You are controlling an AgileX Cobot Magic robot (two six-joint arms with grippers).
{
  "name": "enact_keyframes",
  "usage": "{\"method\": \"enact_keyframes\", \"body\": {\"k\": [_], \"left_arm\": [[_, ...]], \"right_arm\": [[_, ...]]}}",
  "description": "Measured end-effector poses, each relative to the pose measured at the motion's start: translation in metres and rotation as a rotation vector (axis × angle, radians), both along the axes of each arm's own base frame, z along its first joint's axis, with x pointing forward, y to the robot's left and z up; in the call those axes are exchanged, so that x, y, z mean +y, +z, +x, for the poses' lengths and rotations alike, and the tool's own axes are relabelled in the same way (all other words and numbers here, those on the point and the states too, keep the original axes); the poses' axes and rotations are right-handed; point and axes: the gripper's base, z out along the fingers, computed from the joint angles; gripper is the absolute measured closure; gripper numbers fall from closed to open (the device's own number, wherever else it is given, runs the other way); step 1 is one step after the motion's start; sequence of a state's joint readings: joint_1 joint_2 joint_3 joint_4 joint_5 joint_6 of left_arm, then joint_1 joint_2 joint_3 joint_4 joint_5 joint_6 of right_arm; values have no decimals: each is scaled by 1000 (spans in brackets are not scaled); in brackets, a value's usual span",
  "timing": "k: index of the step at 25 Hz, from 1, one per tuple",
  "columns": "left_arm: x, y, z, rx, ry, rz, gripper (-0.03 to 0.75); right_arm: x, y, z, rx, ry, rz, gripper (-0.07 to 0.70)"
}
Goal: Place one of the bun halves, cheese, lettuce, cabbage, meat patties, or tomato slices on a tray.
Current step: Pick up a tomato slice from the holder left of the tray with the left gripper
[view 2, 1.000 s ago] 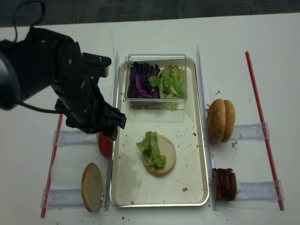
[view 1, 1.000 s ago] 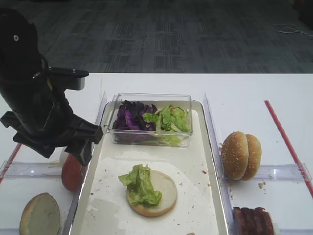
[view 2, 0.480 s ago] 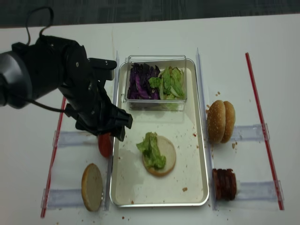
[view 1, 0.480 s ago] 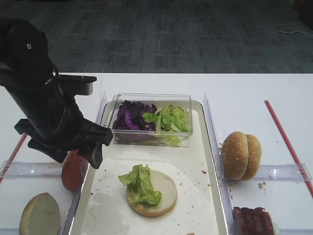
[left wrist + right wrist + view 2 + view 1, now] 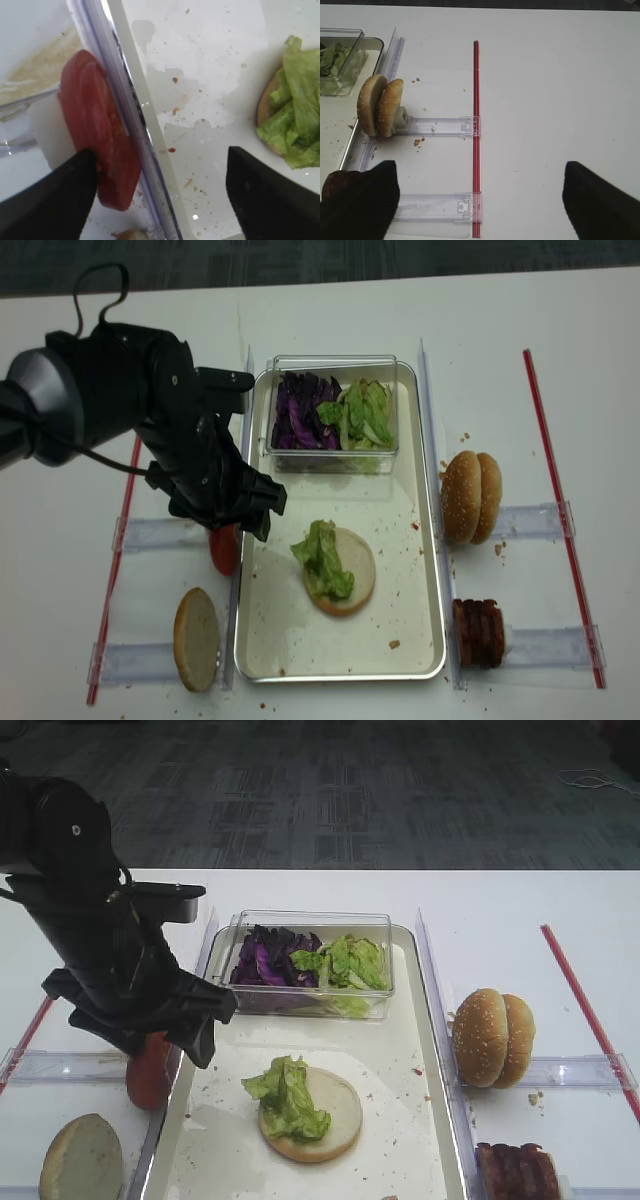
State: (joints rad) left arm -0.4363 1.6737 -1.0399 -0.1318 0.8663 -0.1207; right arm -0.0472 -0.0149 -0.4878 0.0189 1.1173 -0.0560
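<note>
Red tomato slices (image 5: 95, 135) stand on edge in a clear holder just left of the tray (image 5: 210, 75) rim. My left gripper (image 5: 160, 197) hangs open over them, one finger beside the slices' outer face and the other over the tray floor; it holds nothing. From above, the left gripper (image 5: 228, 525) covers only the top edge of the tomato slices (image 5: 224, 550). On the tray (image 5: 400, 1020) lies a bun half (image 5: 335, 1115), cut face up, with a lettuce (image 5: 287, 1097) piece on it. My right gripper (image 5: 480, 205) is open and empty over bare table.
A clear box at the tray's far end holds purple cabbage (image 5: 265, 960) and more lettuce (image 5: 350, 960). Two sesame bun halves (image 5: 493, 1037) and meat patties (image 5: 515, 1170) stand in holders on the right. Another bun half (image 5: 82, 1160) sits front left. Red strips (image 5: 476, 125) mark the table.
My left arm has shifted right toward the tray's left rim, settling over the tomato slices. Its jaws stay open. Nothing on the tray has moved.
</note>
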Motion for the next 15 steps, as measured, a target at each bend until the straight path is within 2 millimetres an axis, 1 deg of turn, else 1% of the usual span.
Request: {"method": "enact_keyframes", "body": {"k": [3, 12, 15], "left_arm": [[0, 0, 1, -10, -3, -3, 189], [-2, -14, 5, 26, -9, 13, 189], [-3, -14, 6, 25, -12, 13, 199]], "right_arm": [[0, 0, 0, 0, 1, -2, -53], [0, 0, 0, 0, 1, -2, -53], [0, 0, 0, 0, 2, -3, -53]]}}
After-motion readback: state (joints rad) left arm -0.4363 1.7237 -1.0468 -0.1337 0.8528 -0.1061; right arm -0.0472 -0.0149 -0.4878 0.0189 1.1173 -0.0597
